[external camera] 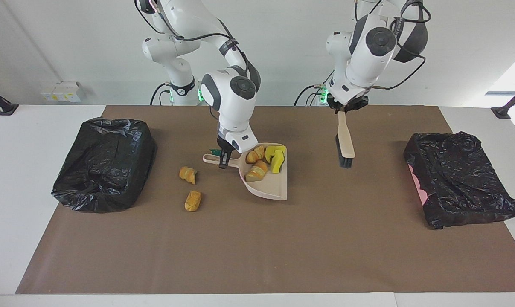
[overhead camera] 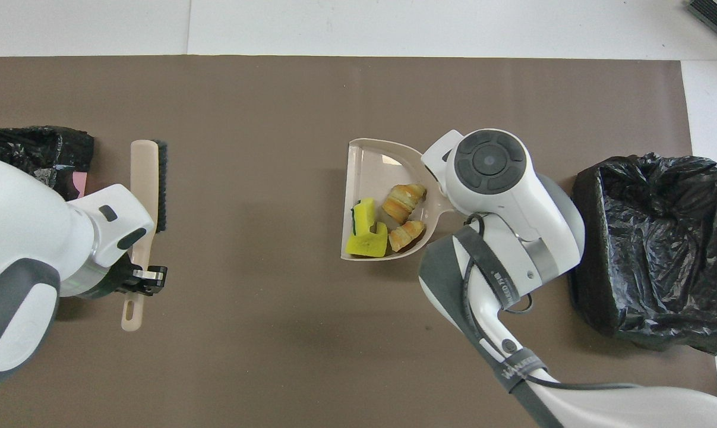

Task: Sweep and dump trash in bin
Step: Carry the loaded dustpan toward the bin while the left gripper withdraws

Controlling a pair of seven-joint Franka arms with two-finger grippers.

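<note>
Trash (external camera: 263,161): you've got four scraps in the dustpan (external camera: 271,187), which the right claw (external camera: 224,160) clamps by its handle, raised over the table's middle. Two bread lumps (external camera: 190,187) lie on the table toward the right arm's bin (external camera: 103,164). Your left claw (external camera: 341,110) is clamped on the brush (external camera: 344,143), near the other bin (external camera: 458,183).

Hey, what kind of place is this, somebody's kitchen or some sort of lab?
Most likely a robotics lab, not a kitchen: two robot arms stand at a white table covered by a brown mat, with two bag-lined bins and bare white walls.
</note>
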